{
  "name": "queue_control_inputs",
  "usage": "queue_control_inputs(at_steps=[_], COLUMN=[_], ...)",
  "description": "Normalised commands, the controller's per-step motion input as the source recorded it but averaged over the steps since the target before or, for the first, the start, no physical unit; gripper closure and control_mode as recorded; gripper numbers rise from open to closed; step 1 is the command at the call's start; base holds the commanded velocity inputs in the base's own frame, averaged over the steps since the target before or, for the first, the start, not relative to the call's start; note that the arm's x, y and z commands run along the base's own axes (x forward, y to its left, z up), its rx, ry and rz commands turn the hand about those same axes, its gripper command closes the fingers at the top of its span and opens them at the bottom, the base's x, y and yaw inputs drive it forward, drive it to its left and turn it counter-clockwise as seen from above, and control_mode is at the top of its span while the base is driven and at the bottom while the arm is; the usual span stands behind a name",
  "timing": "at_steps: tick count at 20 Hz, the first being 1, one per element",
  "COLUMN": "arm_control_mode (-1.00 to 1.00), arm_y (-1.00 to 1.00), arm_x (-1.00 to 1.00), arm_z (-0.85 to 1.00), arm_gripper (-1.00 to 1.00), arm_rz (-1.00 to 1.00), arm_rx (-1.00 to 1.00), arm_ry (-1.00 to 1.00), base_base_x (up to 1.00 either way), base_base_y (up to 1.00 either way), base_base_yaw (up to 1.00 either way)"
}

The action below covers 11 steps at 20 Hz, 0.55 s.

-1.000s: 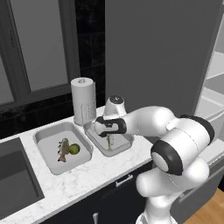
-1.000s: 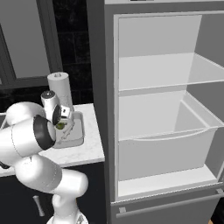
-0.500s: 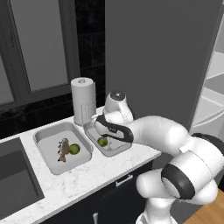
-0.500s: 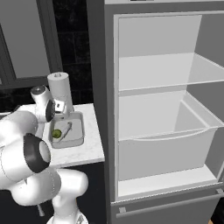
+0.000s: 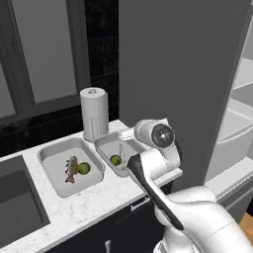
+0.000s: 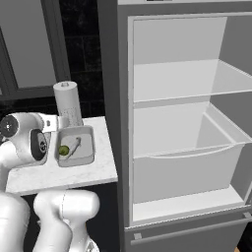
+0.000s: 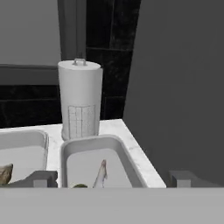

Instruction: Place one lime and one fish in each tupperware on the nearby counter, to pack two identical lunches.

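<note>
- The two-finger gripper [image 7: 107, 178] stood wide open, its two grey fingertips [image 7: 41, 178] far apart at the bottom of the hand view, holding and touching nothing.
- Ahead of it sat the right-hand shallow grey tupperware tray [image 7: 126, 157], with a pale silvery fish [image 7: 100, 173] lying inside and a small green lime [image 5: 115, 160] just beside the fish.
- The left-hand grey tupperware tray [image 5: 52, 155] held a brownish fish [image 5: 72, 169] touching a second green lime [image 5: 83, 168].
- Both trays rested on the white marbled stone counter [image 5: 96, 195], near its right end, with a white paper-towel roll [image 5: 94, 113] upright behind them.
- An open grey fridge [image 6: 187, 133] stood right of the counter.
</note>
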Motion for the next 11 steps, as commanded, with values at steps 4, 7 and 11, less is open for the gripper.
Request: queue_control_inputs(at_steps=[4, 7, 11], arm_control_mode=[-1.00, -1.00, -1.00], arm_y=[-0.30, -0.15, -0.16], arm_x=[-1.00, -1.00, -0.99], arm_z=[1.00, 1.00, 0.79], arm_gripper=[-1.00, -1.00, -1.00], arm_rz=[0.00, 0.00, -0.04], arm_rx=[0.00, 0.00, -0.04], arm_ry=[-0.59, -0.63, -0.88], base_base_x=[0.00, 0.00, 0.00], base_base_y=[0.00, 0.00, 0.00], base_base_yaw=[0.00, 0.00, 0.00])
